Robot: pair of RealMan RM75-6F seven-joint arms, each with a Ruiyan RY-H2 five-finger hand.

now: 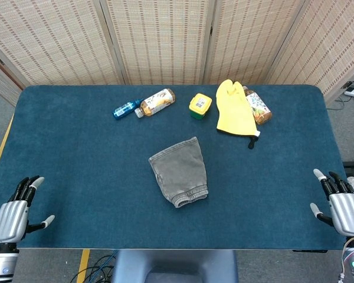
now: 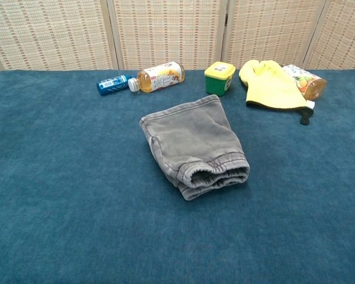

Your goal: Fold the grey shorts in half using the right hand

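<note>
The grey shorts [image 1: 179,171] lie folded over in the middle of the blue table [image 1: 76,153], waistband end toward the front; in the chest view the grey shorts [image 2: 193,145] show the doubled layers at the near edge. My right hand [image 1: 340,205] hangs at the table's front right corner, far from the shorts, fingers apart and empty. Off the front left corner my left hand [image 1: 15,213] is likewise spread and holds nothing. Neither hand appears in the chest view.
Along the back of the table lie a small blue bottle [image 1: 124,109], a tea bottle [image 1: 156,101], a yellow-lidded green jar [image 1: 200,105], a yellow glove [image 1: 235,109] and another bottle [image 1: 258,107] under the glove's right side.
</note>
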